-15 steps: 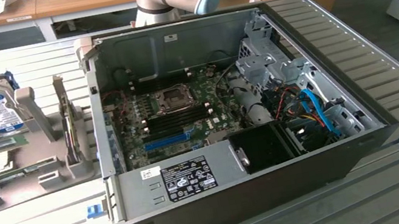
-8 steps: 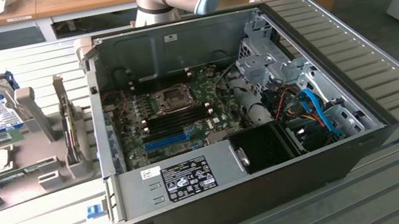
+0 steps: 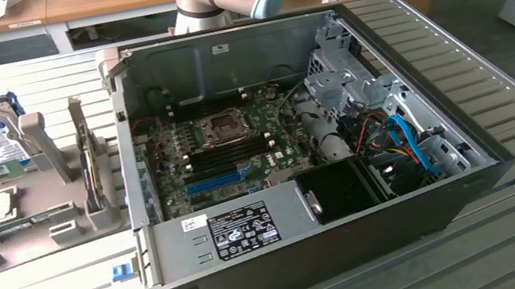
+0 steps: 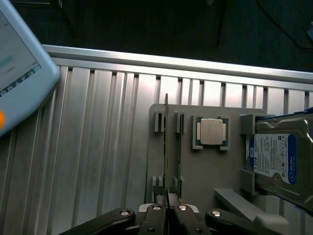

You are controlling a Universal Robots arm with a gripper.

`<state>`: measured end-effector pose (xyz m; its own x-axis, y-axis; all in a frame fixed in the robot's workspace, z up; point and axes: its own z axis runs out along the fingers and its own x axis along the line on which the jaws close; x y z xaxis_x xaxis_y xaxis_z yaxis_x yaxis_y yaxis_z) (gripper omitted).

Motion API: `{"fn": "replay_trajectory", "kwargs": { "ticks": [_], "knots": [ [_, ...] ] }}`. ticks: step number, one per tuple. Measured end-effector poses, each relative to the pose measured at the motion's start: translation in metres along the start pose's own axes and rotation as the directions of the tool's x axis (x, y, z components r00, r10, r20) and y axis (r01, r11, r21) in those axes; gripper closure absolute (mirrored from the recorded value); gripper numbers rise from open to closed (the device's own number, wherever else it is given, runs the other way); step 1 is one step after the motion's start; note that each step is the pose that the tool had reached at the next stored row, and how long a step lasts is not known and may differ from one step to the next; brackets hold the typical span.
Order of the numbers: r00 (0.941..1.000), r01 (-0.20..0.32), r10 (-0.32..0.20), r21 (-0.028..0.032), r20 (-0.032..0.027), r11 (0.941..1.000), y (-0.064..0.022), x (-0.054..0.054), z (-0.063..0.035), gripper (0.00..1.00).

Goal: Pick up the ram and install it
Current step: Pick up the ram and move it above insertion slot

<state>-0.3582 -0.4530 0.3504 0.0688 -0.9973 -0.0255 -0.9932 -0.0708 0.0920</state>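
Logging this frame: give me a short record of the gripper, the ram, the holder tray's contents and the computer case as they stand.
gripper: gripper shut on the ram, one finger on each side near its middle
ram: ram seen edge-on, held above the holder tray's slots
holder tray: holder tray grey, on the slatted table; also carries a processor chip and a hard drive
computer case: computer case open, lying on its side, motherboard exposed
task state: ram gripped, not yet in the case

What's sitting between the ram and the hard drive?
A silver processor chip, seated in the grey holder between the ram and the hard drive; wrist view.
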Motion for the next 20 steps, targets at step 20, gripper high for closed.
{"fn": "replay_trajectory", "kwargs": {
  "ticks": [20],
  "knots": [
    [1.0, 0.0, 0.0, -0.0033, 0.0002, 1.0, 0.0022, -0.001, -0.0256, 0.88]
  ]
}}
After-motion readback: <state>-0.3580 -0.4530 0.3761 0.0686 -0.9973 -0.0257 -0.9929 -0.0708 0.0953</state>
